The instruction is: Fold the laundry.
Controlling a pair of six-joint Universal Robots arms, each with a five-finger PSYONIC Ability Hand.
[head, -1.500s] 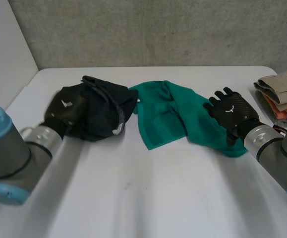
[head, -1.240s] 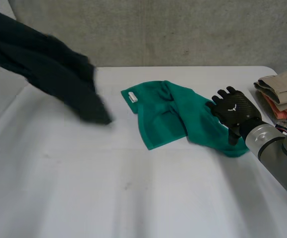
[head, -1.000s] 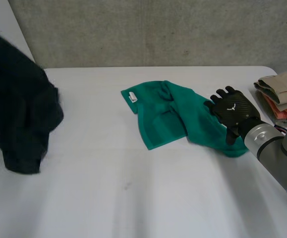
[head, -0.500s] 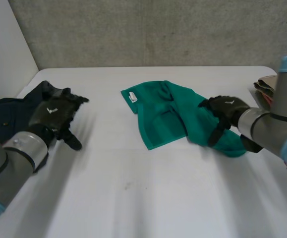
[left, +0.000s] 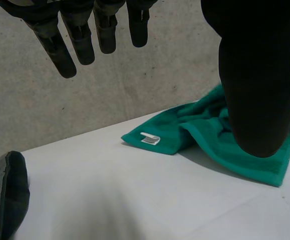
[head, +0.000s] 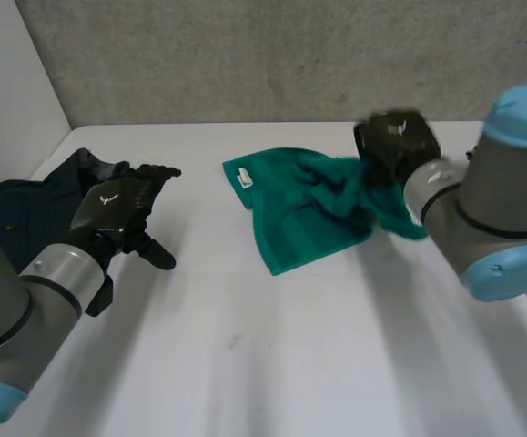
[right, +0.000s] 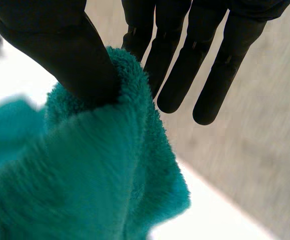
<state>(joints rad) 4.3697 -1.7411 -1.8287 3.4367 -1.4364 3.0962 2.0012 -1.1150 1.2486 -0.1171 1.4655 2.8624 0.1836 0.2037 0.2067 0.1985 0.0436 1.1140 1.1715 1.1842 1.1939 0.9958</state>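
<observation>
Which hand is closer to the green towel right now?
Right. The right hand pinches the green towel at its raised end, between thumb and fingers. The left hand hangs open over the table, well apart from the towel, beside the dark garment.

Your right hand (head: 395,146) now pinches and lifts the green towel (head: 295,214) by its right end, your left hand (head: 117,205) opens, dark garment (head: 26,214) dropped beside it.

The left arm (head: 4,309) and right arm (head: 472,209) are chunky grey tubes with light-blue caps (head: 522,105) on the joints. The left hand (head: 117,205) is matte black with a tiny white logo (head: 110,193) on the back, and the right hand (head: 392,141) is the same black. The fingers (left: 82,37) look segmented up close.
</observation>
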